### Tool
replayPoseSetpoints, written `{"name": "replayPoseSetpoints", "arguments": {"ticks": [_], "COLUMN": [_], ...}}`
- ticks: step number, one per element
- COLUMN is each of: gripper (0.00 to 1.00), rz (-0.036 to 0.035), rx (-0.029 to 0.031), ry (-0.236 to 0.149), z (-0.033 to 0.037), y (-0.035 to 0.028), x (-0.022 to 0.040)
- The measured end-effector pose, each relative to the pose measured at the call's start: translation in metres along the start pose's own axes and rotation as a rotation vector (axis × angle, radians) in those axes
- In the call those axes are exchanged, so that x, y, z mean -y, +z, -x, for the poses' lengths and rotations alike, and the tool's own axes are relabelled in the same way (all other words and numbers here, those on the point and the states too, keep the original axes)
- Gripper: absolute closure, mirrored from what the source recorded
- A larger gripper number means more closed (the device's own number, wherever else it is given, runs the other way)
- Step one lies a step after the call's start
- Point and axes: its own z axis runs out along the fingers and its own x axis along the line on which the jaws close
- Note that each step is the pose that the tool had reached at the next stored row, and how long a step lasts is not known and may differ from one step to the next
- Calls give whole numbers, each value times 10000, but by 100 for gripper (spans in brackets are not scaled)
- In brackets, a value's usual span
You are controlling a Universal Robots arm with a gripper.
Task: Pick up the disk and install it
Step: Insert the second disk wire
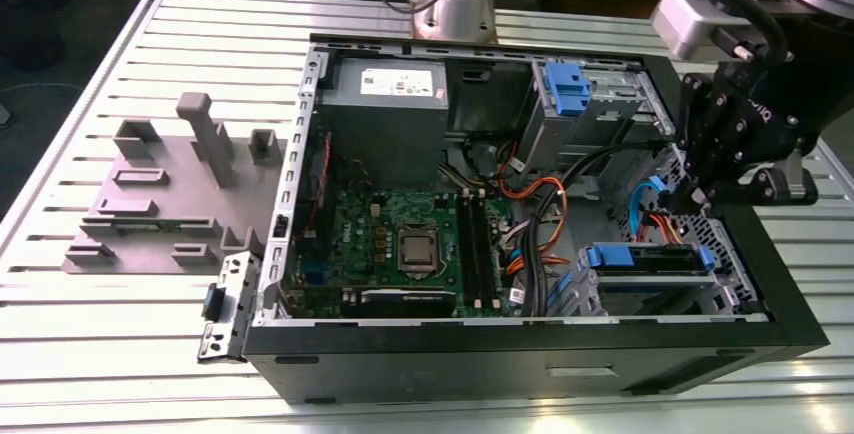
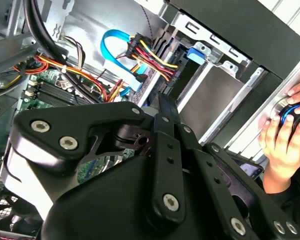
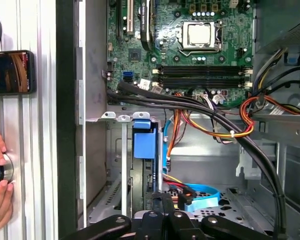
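The disk [image 1: 650, 257] sits edge-on in the lower drive bay of the open computer case [image 1: 534, 359], at the exterior view's right, with its blue bracket on top. The same blue bracket [image 3: 142, 144] appears in the first wrist view, slotted between the bay's metal walls, and as a blue tab [image 2: 197, 54] in the second wrist view. My gripper [image 1: 697, 197] hangs above the case's right side, just beyond the disk and over the blue and orange cables. Its fingers [image 3: 156, 199] are shut together and hold nothing.
A second blue bracket [image 1: 567, 89] sits in the upper drive cage. Cable bundles [image 3: 215, 125] cross between the motherboard [image 1: 400, 244] and the bay. A grey fixture block [image 1: 160, 194] lies at the exterior view's left. A person's hand [image 2: 282, 132] rests on a round knob beside a phone [image 3: 10, 72].
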Motion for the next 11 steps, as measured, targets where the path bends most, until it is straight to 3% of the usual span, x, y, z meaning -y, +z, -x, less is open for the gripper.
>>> {"name": "replayPoseSetpoints", "arguments": {"ticks": [11], "gripper": [89], "rz": [9], "rx": [2], "ry": [-88], "z": [122], "y": [-25], "x": [-1]}}
